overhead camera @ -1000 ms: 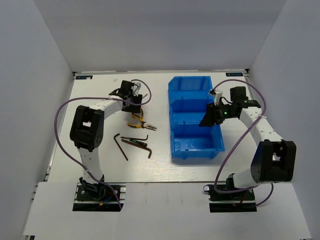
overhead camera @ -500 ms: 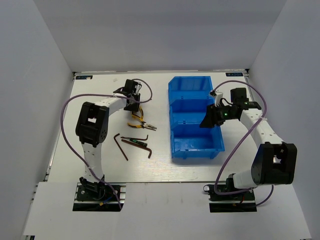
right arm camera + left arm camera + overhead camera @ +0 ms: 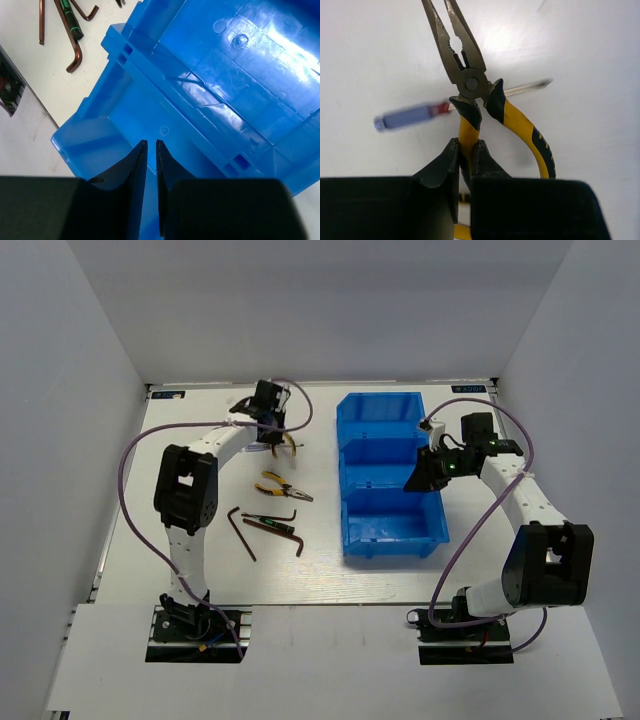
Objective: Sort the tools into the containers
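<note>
Now: left claw pinched on pliers handle; right claw nearly closed, empty, over bin.

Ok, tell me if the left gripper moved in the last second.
Yes. The left gripper went toward the far edge, now level with the blue bin's far compartment, gripping yellow-handled pliers.
</note>
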### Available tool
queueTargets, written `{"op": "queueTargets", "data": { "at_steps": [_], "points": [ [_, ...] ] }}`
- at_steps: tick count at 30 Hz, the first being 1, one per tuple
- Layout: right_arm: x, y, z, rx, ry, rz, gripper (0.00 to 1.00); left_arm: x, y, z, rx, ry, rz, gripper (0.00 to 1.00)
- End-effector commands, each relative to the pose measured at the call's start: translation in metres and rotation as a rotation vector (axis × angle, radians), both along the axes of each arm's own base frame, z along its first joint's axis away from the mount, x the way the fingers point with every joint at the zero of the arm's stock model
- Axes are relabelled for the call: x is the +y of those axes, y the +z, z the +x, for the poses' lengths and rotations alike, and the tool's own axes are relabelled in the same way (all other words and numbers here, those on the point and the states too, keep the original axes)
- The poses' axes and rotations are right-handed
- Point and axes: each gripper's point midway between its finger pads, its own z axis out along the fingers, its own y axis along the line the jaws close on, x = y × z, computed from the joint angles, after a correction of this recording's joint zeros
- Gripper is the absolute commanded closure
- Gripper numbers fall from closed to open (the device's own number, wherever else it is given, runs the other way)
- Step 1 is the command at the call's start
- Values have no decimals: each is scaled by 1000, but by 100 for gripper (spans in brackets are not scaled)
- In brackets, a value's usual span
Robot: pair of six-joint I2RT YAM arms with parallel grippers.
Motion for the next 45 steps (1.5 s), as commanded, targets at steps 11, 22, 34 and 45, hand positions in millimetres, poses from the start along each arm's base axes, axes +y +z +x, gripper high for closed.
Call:
{"op": "queueTargets", "data": {
  "at_steps": [11,22,34,45],
  "points": [
    [-4,12,4,-52,7,-27,82,-186,190,75,-441,-270,-631,100],
    [-14,16,5,-97,-44,-59,82,-282,173,72,-542,-294,-663,100],
    [-5,28,9,-161,47,-17,9,-274,190,54,-573,-316,-544,24],
    [97,36,65,-281,332,-119,100,-47,192,-66,-509,216,-228,95]
  ]
}}
